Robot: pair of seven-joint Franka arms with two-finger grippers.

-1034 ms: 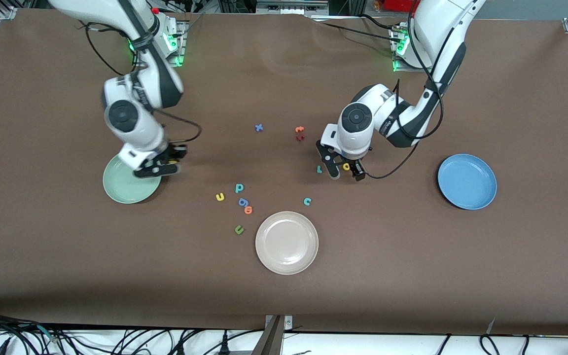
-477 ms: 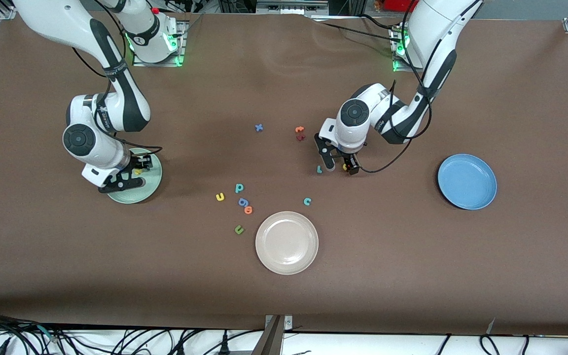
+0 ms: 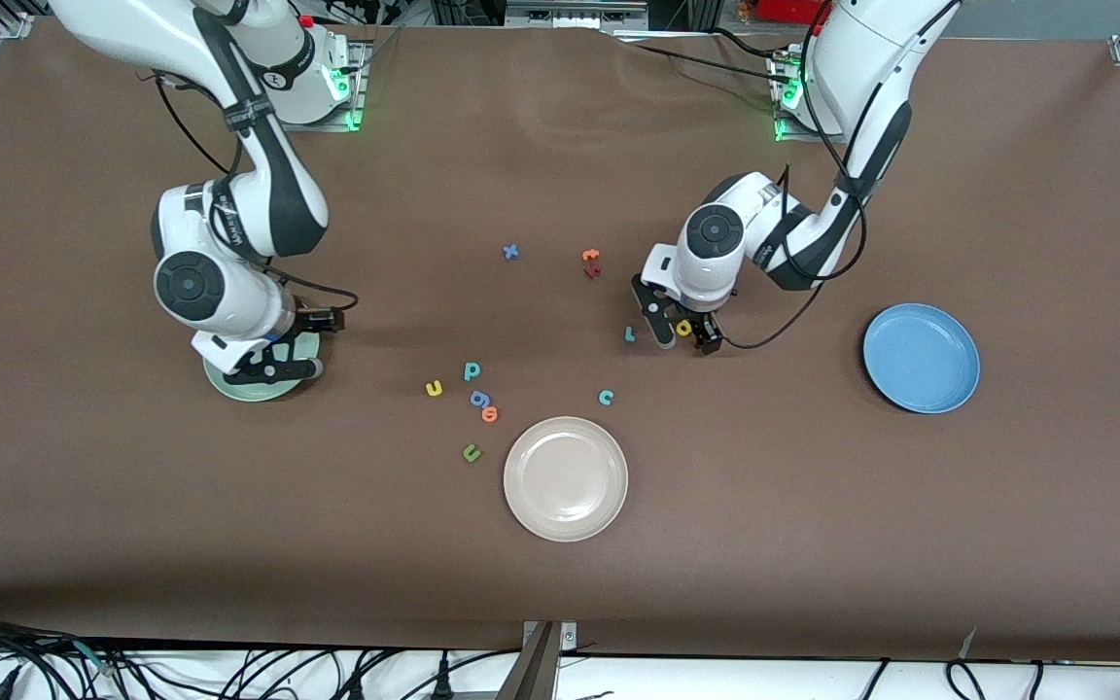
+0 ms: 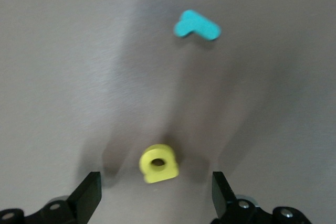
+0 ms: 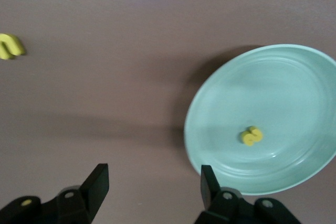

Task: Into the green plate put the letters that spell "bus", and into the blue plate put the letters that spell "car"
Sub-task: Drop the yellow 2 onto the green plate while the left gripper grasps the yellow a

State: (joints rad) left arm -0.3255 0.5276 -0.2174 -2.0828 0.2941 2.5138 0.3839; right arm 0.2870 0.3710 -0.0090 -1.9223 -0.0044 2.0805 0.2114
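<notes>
The green plate (image 3: pixel 247 387) (image 5: pixel 273 93) holds the yellow "s" (image 5: pixel 252 136). My right gripper (image 3: pixel 296 346) (image 5: pixel 153 178) hangs open over the plate's rim on the side toward the table's middle, holding nothing. On the table, the yellow "u" (image 3: pixel 434 389) (image 5: pixel 10 45) lies beside the teal "p" (image 3: pixel 472 370). My left gripper (image 3: pixel 682 336) (image 4: pixel 156 184) is low and open, with the yellow "a" (image 3: pixel 683 328) (image 4: pixel 158 163) between its fingers, untouched. The teal "r" (image 3: pixel 629 333) (image 4: pixel 197 25) lies beside it, and the teal "c" (image 3: pixel 606 397) lies nearer the camera. The blue plate (image 3: pixel 921 357) holds nothing.
A beige plate (image 3: pixel 566 478) sits near the front. A blue "g" (image 3: pixel 479 398), an orange "o" (image 3: pixel 490 414) and a green "u" (image 3: pixel 471 452) lie close to the "p". A blue "x" (image 3: pixel 510 252) and an orange and red pair (image 3: pixel 591 263) lie toward the bases.
My right gripper came over the green plate, opened and let the yellow "s" drop into it, then shifted back toward the table's middle. My left gripper stayed open around the "a".
</notes>
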